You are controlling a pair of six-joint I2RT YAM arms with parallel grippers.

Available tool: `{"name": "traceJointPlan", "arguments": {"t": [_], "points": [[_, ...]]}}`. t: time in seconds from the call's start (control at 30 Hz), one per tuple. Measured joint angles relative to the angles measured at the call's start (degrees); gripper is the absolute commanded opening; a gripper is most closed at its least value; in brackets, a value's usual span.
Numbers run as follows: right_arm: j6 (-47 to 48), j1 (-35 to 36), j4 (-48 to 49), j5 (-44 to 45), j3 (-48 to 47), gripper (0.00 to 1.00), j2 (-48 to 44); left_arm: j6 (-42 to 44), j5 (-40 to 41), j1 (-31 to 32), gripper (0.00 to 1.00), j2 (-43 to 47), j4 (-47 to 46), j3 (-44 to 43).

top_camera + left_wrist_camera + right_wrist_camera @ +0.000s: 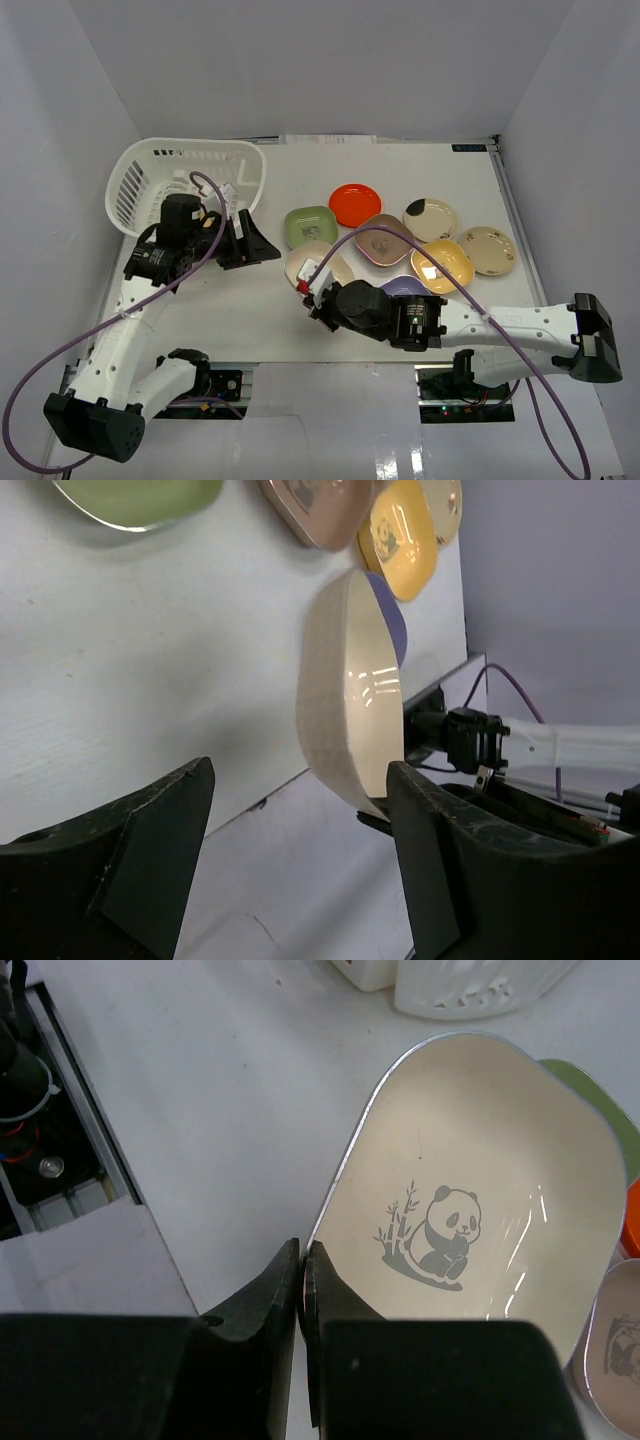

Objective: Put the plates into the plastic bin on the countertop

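Note:
My right gripper (308, 290) (302, 1260) is shut on the near rim of a cream plate with a panda print (320, 262) (480, 1190). In the left wrist view this plate (345, 695) is tilted up off the countertop (270, 320). More plates lie behind it and to its right: green (308, 225), red (354, 204), brown (385, 238), yellow (442, 264), purple (405, 288), cream with a dark patch (430, 214) and beige (486, 249). The white plastic bin (185, 180) stands at the back left. My left gripper (250, 240) (300, 860) hangs open and empty just right of the bin.
White walls close in the countertop on the left, back and right. The left arm's purple cable (215, 185) loops over the bin's right side. The table's front edge and the arm mounts (220, 380) lie close in front of the right gripper.

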State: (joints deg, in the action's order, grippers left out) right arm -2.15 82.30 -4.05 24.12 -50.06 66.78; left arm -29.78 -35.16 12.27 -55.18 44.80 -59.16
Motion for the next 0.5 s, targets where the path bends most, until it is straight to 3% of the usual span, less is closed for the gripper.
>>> {"name": "traceJointPlan", "arguments": {"t": [0.13,0.5], "points": [[2.4,0.1,-2.0,-3.0,-2.3,0.08,1.8,-2.6,-0.9,5.9,0.82,-0.1,-1.3,0.8],[4.2,0.2,-5.8,-3.5,-2.9,0.08,3.7,-3.0,4.7,12.3,0.54,-5.3,-4.5,2.1]]}}
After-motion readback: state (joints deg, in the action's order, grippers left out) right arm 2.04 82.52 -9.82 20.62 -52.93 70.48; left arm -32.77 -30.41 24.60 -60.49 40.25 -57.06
